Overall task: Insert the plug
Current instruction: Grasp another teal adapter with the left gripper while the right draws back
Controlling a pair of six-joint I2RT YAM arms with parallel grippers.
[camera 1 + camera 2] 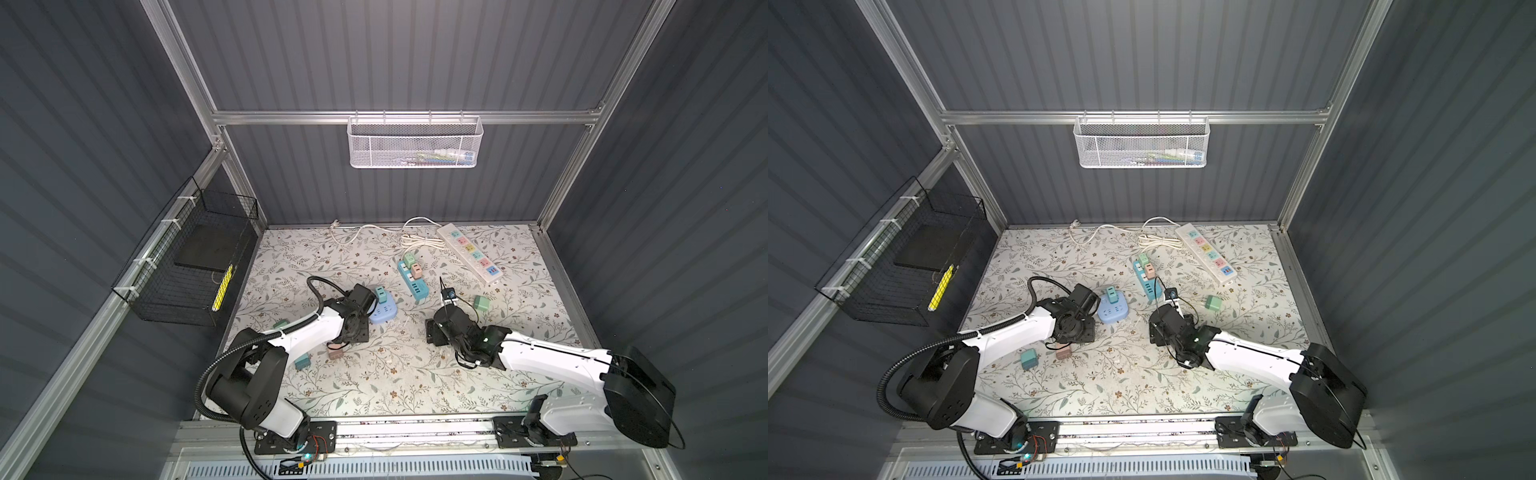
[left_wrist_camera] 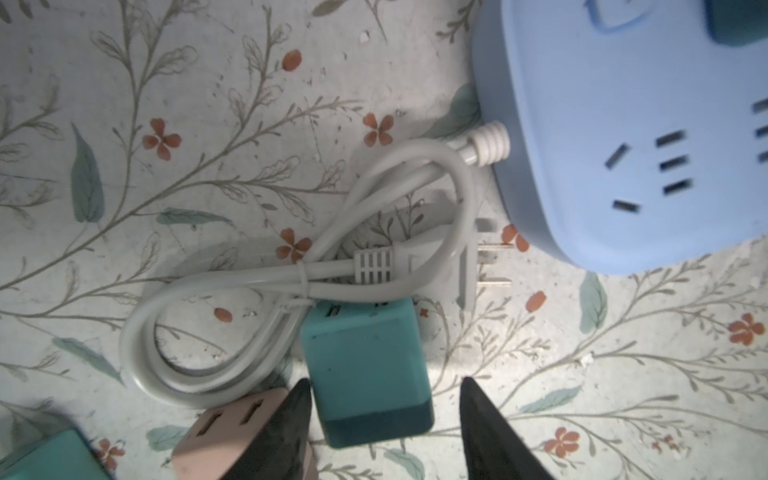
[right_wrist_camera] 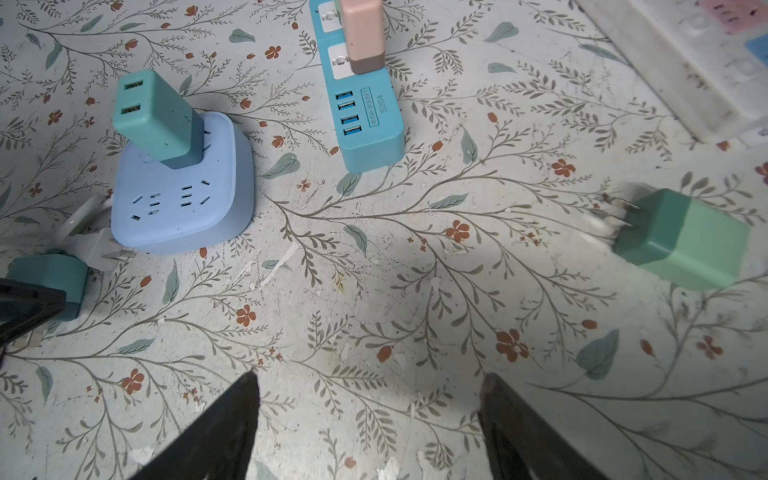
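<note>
1. Nearest in the left wrist view is the left pincer (image 2: 385, 379), low over the tabletop (image 1: 395, 374). Its black fingers (image 2: 291, 419) stand astride a teal plug (image 2: 365, 365). One finger lies against the plug's side and a gap shows at the other, so it is spread around the plug, not pinching it.
2. The teal plug lies on its side with the USB end away from the pincer and the darker end toward it. It touches the bundled white cord (image 2: 232, 286) and sits near the pale blue socket block (image 2: 623, 124). Its prongs are hidden.
3. Handling, as I judge it:
   - The plug looks like a small hard plastic cube, light, stiff and smooth-sided, so it is likely to twist or slip in a loose grip.
   - Best taken across two flat opposite faces of the lighter body, clear of the prong end.
   - Thin prongs could bend if pressed askew.
   - The block looks light enough to slide.
4. The right pincer (image 3: 370, 376) is spread wide and empty, above bare tabletop between the block and a loose green plug (image 3: 685, 241).
5. Count:
   - Socket strips, three: the blue block, a teal strip (image 3: 370, 124) and a white strip (image 1: 467, 253).
   - Plugs seated, three: a seated teal plug (image 3: 158, 116) in the block, plus a seated pink plug (image 3: 363, 33) and a seated green plug (image 1: 409, 261) in the teal strip.
   - Plugs loose, four sure: the teal plug, the green one, a loose pink plug (image 2: 232, 436) and a second teal plug (image 2: 41, 457).
   - A fifth may peek from behind the left arm; I cannot tell.
</note>
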